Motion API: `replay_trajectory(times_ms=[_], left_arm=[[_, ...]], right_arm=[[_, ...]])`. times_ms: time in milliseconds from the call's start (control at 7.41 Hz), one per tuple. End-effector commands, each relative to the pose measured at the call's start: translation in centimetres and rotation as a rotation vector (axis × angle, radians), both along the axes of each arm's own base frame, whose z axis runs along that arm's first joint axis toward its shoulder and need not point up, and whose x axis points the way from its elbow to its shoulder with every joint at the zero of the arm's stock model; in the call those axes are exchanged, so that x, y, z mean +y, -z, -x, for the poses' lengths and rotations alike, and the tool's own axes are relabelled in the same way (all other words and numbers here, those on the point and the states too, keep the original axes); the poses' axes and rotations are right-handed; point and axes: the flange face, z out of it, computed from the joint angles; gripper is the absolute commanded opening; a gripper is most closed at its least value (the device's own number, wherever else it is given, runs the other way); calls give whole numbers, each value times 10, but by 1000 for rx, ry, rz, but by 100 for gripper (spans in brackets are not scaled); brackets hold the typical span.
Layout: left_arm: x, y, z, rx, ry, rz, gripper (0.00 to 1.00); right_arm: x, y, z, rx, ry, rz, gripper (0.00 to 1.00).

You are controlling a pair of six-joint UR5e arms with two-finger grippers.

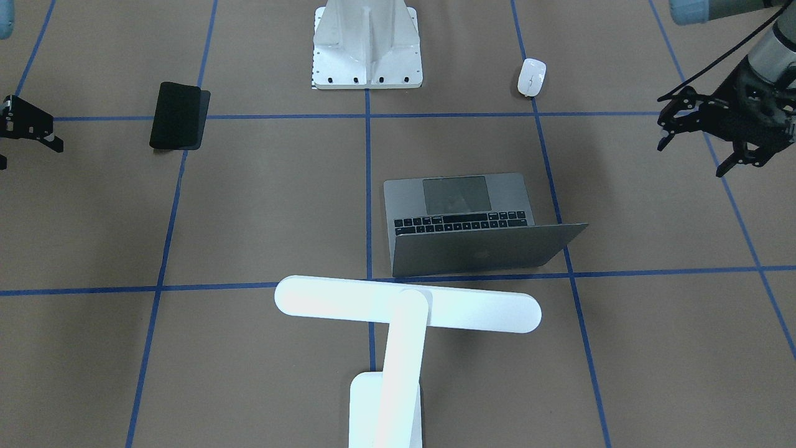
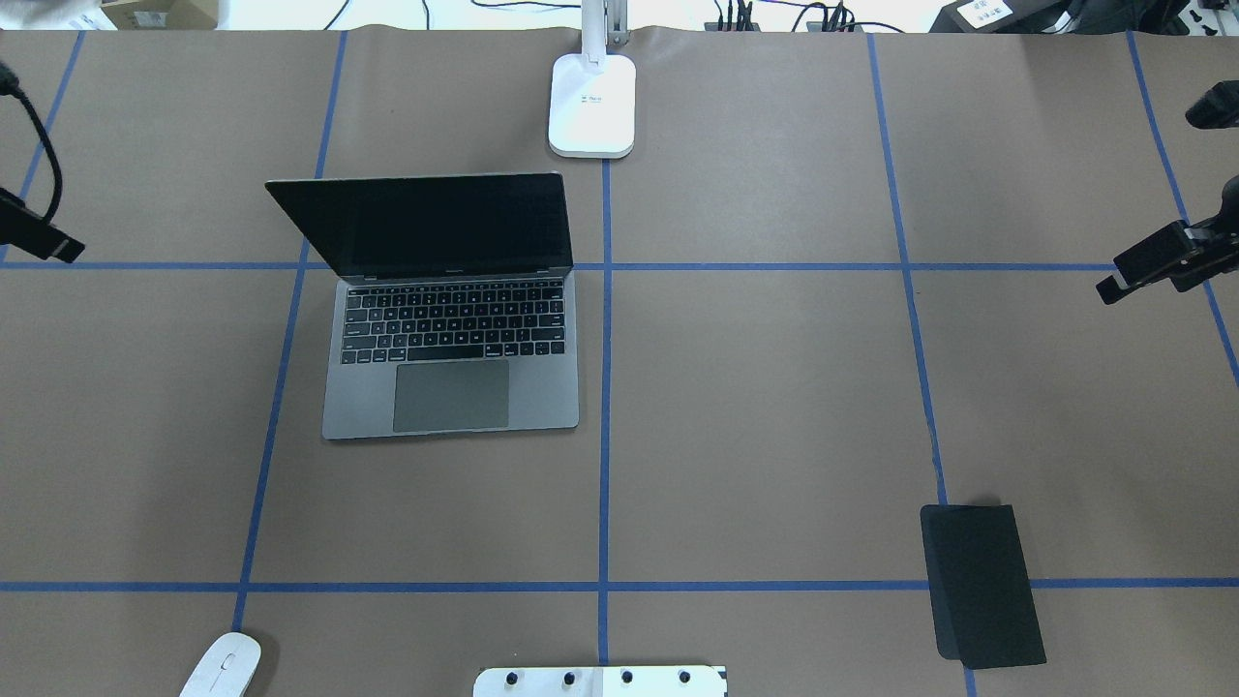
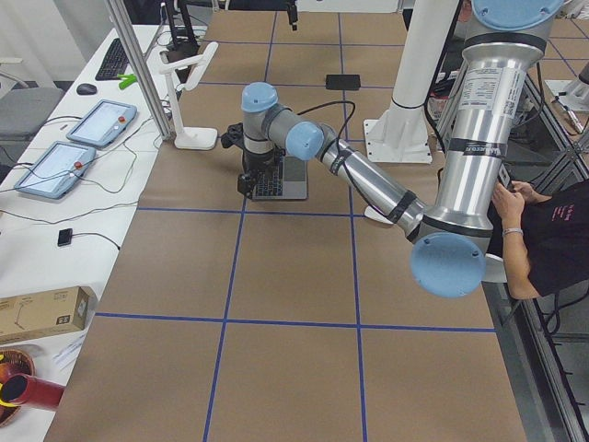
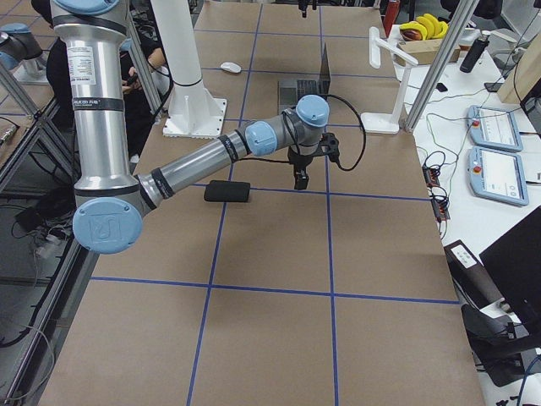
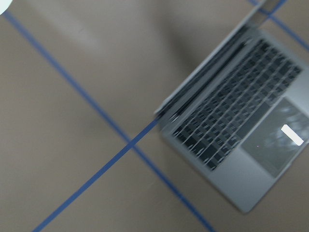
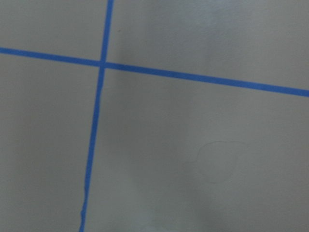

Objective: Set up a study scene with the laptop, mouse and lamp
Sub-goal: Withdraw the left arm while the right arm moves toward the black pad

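Item: study scene, part assembled. Laptop (image 2: 450, 387): open, screen raised and dark, keyboard towards my base, resting on the table (image 2: 774, 407) in my left half. Lamp (image 2: 592, 106): upright at the far edge near the centre line, just beyond the laptop's far right corner, its bar head lying crosswise. Mouse (image 2: 221, 665): flat on the table at my near left, well apart from the laptop and to the left of the white pedestal (image 1: 367, 46). Black mat (image 2: 980, 584): flat at my near right, untouched. Step in hand, as I judge it: laptop and lamp look placed, and the mouse is the piece left to bring in. Next move, by my estimate: my left arm draws back to the near corner, comes down over the mouse with its fingers to either side of the narrow body, takes a light hold on the smooth shell, and carries it to a spot beside the laptop. Left gripper (image 1: 691, 155): fingers spread, nothing between them, hanging above bare table to the left of the laptop, touching nothing. Right gripper (image 1: 28, 149): at the table's right edge, only partly in view; holding nothing visible, its fingers spread.
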Motion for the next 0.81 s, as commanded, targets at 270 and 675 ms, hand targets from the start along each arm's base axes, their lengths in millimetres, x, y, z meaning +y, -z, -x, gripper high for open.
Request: replay_trajectory(times_ms=[270,675], left_arm=[[14,-100,19,1,23,121,100],[28,-129,20,33,20,190,100]], right_arm=[[58,-41,-7,-85,-177,130,100],[108,-70,-17,-141,-250,197,100]])
